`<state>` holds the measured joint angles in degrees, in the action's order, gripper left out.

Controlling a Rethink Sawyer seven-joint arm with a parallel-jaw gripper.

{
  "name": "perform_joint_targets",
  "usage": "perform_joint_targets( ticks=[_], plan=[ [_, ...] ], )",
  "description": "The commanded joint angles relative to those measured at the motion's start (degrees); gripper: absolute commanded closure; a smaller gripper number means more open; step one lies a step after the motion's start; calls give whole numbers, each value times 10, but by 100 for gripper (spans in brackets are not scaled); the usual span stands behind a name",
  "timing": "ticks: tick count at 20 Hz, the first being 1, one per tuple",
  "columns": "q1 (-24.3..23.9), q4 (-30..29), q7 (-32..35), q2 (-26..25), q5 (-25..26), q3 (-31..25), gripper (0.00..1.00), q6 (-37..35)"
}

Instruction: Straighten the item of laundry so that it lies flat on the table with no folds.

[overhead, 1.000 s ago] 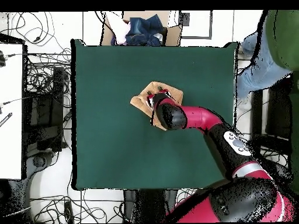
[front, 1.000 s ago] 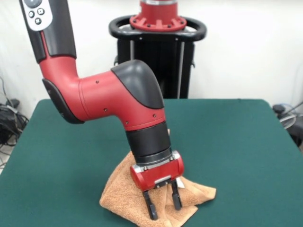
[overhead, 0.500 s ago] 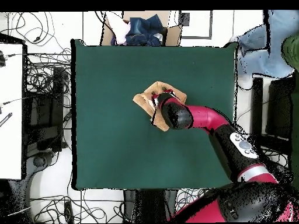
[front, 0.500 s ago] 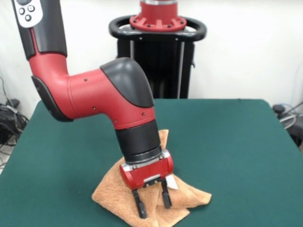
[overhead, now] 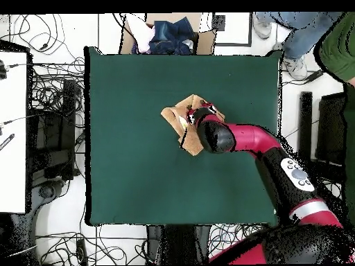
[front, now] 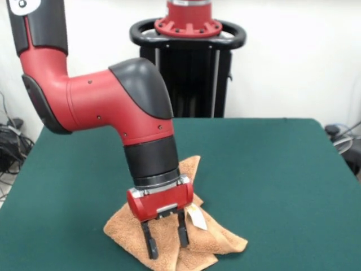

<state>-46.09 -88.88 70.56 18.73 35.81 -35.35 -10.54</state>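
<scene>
Shifted left in the front view since a second ago: gripper and wrist slid across, and towel dragged with them, its left corner now further out on the table. White tag now exposed just right of the fingers.

Fingers spread apart, tips down in the cloth near its front edge; no clear pinch visible, so reads as released or just pressing, not grasping.

Towel sits mid-table, slightly toward the front edge, still bunched: peak rising behind the wrist, folded layers stacked at front right, one corner pointing right. In the overhead view, only its right part hidden under the arm, much of the tan cloth showing left of and below the wrist. Person's legs at the top right corner, well clear of the table.

Step in hand, by judgement: mid-spread, pulling one side outward to open the folds. Far from done; several layers still overlapped.

Next move likely calls for: closing on a single top layer at a free corner, lifting a little, then drawing away from the bunch so the layer peels open. Risk: dragging the whole pile again instead of unfolding it.
</scene>
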Motion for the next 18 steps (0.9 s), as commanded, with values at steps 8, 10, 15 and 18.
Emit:
perform_joint_targets(
  ticks=[8,10,15,18],
  plan=[
    [2,7,-45,27,45,-8,0,-59],
    [8,3,-35,31,47,-3,0,-50],
    [23,0,-15,33,50,8,0,-33],
    [37,-5,5,32,54,23,0,-15]
  ],
)
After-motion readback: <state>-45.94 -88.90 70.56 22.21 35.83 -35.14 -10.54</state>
